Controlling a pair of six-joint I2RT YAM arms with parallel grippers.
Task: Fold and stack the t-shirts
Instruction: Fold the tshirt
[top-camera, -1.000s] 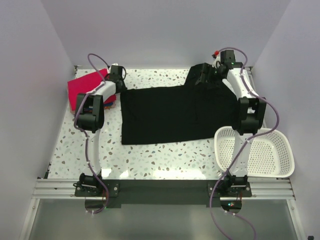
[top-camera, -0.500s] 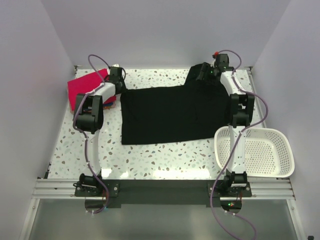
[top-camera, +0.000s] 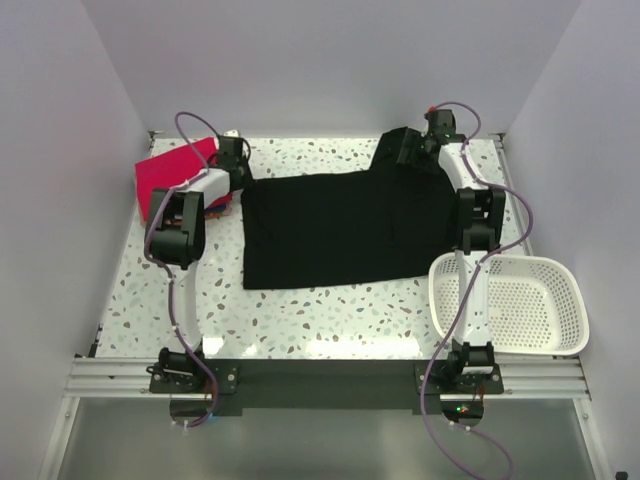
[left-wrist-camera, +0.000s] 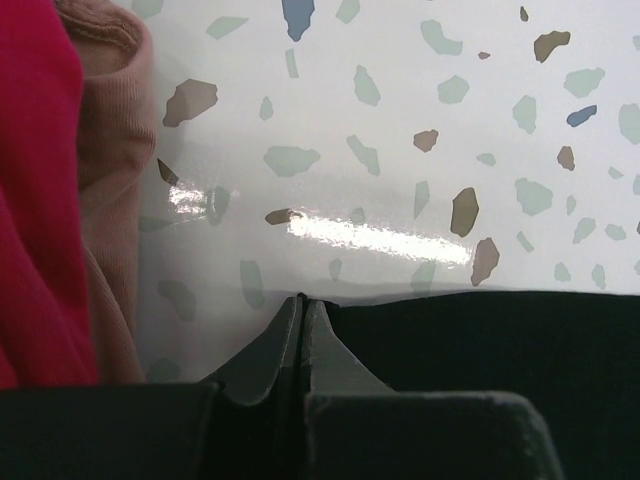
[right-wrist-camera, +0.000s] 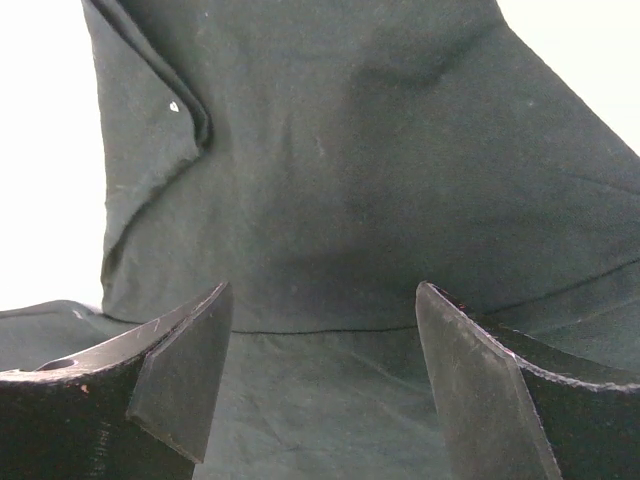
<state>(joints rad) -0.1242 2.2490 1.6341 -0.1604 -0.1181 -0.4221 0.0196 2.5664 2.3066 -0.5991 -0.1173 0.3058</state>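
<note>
A black t-shirt (top-camera: 350, 225) lies spread flat mid-table; its star mark does not show. My left gripper (top-camera: 240, 172) sits at the shirt's back left corner. In the left wrist view it (left-wrist-camera: 303, 300) is shut, with the black shirt's edge (left-wrist-camera: 480, 340) pinched at its tips. My right gripper (top-camera: 412, 150) is over the shirt's back right sleeve. In the right wrist view it (right-wrist-camera: 320, 330) is open just above the black cloth (right-wrist-camera: 350, 180). A pinkish-red folded shirt (top-camera: 165, 175) lies at the back left, on a dusty-pink one (left-wrist-camera: 110, 150).
A white mesh basket (top-camera: 560, 270) stands at the front right beside the right arm. Side walls close in the speckled table (top-camera: 330, 310) on the left, right and back. The red stack (left-wrist-camera: 35, 200) lies close to the left of the left gripper.
My right arm's elbow has swung in to the left and its wrist has shifted a little towards the shirt's sleeve. The left arm and the shirt have barely moved.
</note>
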